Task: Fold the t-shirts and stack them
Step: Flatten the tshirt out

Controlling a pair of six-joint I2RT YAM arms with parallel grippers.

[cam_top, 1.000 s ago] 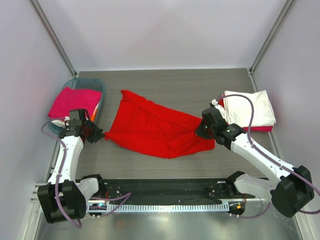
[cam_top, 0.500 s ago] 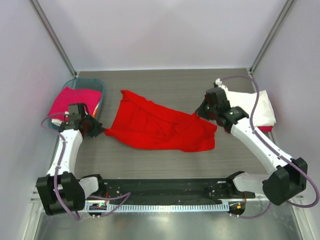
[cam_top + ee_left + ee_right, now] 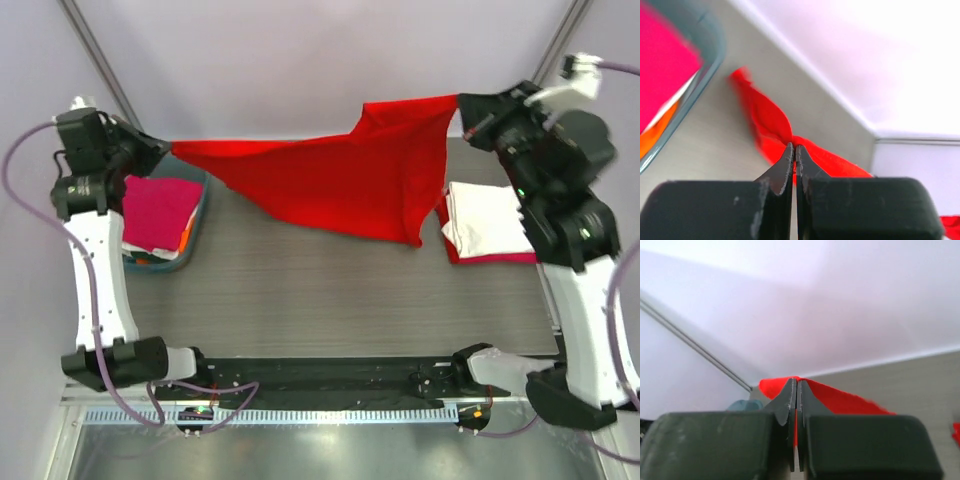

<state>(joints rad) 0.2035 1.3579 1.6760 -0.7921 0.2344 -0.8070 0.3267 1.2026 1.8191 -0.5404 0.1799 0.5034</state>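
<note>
Gripping red t-shirt (image 3: 340,185) with left gripper (image 3: 160,148) and right gripper (image 3: 466,106), jaws pinched shut on opposite ends. Holding it stretched midair over table (image 3: 300,290), between teal basket (image 3: 203,187) and folded white t-shirt (image 3: 490,220). Hem probably clear of tabletop.

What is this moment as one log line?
left fingers: shut on red t-shirt | right fingers: shut on same shirt | shirt: hanging stretched between them

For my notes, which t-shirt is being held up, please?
The bright red t-shirt: it hangs stretched between left claw and right claw; the magenta t-shirt sits in the basket, the white t-shirt lies folded.
</note>
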